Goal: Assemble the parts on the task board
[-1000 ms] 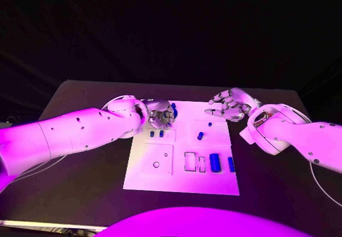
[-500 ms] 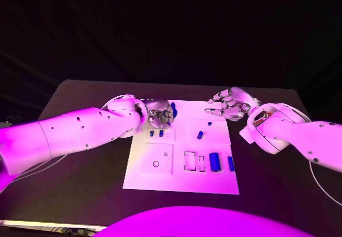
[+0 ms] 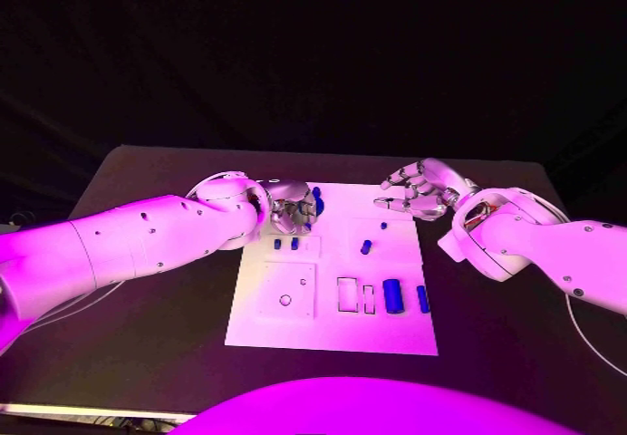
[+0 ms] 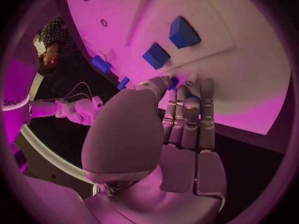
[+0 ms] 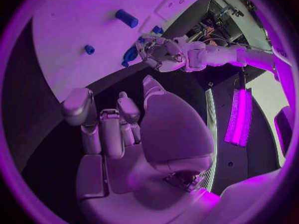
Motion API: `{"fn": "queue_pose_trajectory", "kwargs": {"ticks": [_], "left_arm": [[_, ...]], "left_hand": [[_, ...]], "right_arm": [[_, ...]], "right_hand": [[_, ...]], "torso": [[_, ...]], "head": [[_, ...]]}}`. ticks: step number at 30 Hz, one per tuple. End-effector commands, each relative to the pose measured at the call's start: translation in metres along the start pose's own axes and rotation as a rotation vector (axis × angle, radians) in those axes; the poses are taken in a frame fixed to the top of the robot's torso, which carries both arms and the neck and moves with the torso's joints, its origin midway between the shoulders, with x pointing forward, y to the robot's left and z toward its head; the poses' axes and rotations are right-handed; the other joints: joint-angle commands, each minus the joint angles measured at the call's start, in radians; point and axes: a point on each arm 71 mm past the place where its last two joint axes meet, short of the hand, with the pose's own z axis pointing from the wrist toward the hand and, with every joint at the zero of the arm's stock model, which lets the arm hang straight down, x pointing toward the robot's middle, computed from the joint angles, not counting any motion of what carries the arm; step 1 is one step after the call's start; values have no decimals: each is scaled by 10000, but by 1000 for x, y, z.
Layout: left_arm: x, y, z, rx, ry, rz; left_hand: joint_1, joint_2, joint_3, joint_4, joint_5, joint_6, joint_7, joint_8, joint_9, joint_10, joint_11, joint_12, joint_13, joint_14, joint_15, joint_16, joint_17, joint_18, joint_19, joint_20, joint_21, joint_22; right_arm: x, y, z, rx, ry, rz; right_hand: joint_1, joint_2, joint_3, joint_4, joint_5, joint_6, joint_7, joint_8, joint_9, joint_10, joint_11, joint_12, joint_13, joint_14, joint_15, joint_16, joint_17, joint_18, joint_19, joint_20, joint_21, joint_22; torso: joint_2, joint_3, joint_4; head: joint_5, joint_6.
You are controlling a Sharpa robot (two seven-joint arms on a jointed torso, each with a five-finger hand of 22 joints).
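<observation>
White task board [image 3: 333,317] lies mid-tabletop [image 3: 144,299] in your head view, long side running away from you. Your left hand [image 3: 293,208] sits over the board's far left corner with its fingers part open around a small blue part [image 3: 318,201]; just nearer you than that hand stand two short blue parts [image 3: 286,243] side by side. Near the board's middle lies a slanted blue part [image 3: 367,246], with a tiny blue part [image 3: 384,226] beyond it. In the near right area you see a thick blue cylinder [image 3: 392,296] and a slimmer blue bar [image 3: 423,298], parallel and apart, beside outlined rectangular recesses [image 3: 348,294]. Your right hand [image 3: 419,190] hovers off the board's far right corner, fingers curled inward, grasping nothing.

Left wrist view: your left hand [image 4: 159,134] holds its fingertips [image 4: 187,97] just above the board [image 4: 249,74], and the small blue part [image 4: 174,82] shows between thumb and fingertip, not yet pinched. Two blue blocks [image 4: 169,45] stand on the board just past the fingertips.

Right wrist view: your right hand [image 5: 134,139] is held above dark tabletop [image 5: 37,129] beside the board's edge [image 5: 81,30], fingers bent and apart from every part. Across the board you see the left hand [image 5: 159,52] part open by a blue part [image 5: 130,55]; a blue cylinder [image 5: 126,18] and a small blue peg [image 5: 89,49] lie on the white surface.
</observation>
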Motion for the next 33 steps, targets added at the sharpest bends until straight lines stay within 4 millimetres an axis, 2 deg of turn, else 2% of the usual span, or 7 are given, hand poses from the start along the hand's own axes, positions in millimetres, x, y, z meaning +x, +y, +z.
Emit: {"fn": "queue_pose_trajectory", "kwargs": {"ticks": [1, 4, 11, 20, 27, 33], "left_arm": [[6, -1, 1, 68, 396, 69], [7, -2, 1, 106, 402, 95], [5, -3, 1, 283, 126, 39], [2, -3, 0, 386, -334, -86], [-1, -3, -3, 420, -615, -287], [-8, -4, -10, 491, -835, -646]], "left_hand": [[111, 53, 53, -47, -35, 113, 1, -60, -2, 125, -6, -41, -30, 83, -12, 108, 54, 135, -17, -35, 69, 43], [152, 114, 121, -159, -39, 294, -25, -35, 34, 295, -72, -32, -46, 214, -64, 239, 182, 143, -37, -64, 193, 145], [203, 330, 363, -548, -74, 933, -74, 5, 209, 1116, -385, -122, -109, 796, -339, 620, 721, 151, -75, -277, 617, 485], [-100, 331, 559, -722, -79, 1221, -38, -244, 396, 1841, -405, -1030, -382, 1104, -383, 717, 789, 71, 222, -336, 980, 922], [-208, 332, 603, -771, -82, 1282, -30, -336, 458, 2041, -402, -1335, -433, 1239, -383, 762, 879, 42, 373, -356, 1103, 1073], [-218, 333, 607, -775, -83, 1287, -30, -346, 464, 2059, -401, -1363, -437, 1261, -381, 770, 903, 42, 376, -358, 1103, 1074]], "right_arm": [[0, 1, 0, -121, 23, 4], [0, 1, 0, -120, 23, 5], [1, 2, 0, -126, 31, 9], [1, 2, 0, -132, 34, 14], [1, 2, 0, -147, 34, 17], [1, 2, 0, -151, 33, 15]], "right_hand": [[32, 100, 46, 5, -15, 56, -40, 59, -14, -35, -16, 1, -3, 527, -97, -45, 684, 99, -48, -17, 13, 10], [32, 100, 46, 5, -15, 56, -40, 59, -14, -35, -16, 1, -3, 527, -97, -45, 684, 99, -48, -17, 13, 10], [32, 100, 46, 5, -15, 56, -40, 59, -14, -35, -16, 1, -3, 527, -97, -45, 684, 99, -48, -17, 13, 10], [31, 105, 52, 6, -15, 59, -44, 67, -14, -19, -18, 8, -2, 529, -100, -45, 687, 98, -42, -19, 14, 13], [27, 114, 56, 9, -15, 61, -45, 73, -14, -22, -20, -6, -19, 528, -101, -51, 679, 99, -43, -21, 4, 8], [27, 114, 56, 9, -15, 61, -45, 73, -14, -22, -20, -6, -19, 528, -101, -51, 679, 99, -43, -21, 4, 8]], "torso": [[5, -2, -2], [3, -5, -3], [-8, 6, 11], [-1, 5, 5], [-6, -5, -2], [-14, 3, 5]], "head": [[-9, -18], [-9, -30], [-8, -46], [5, -17], [0, 44], [0, 64]]}}
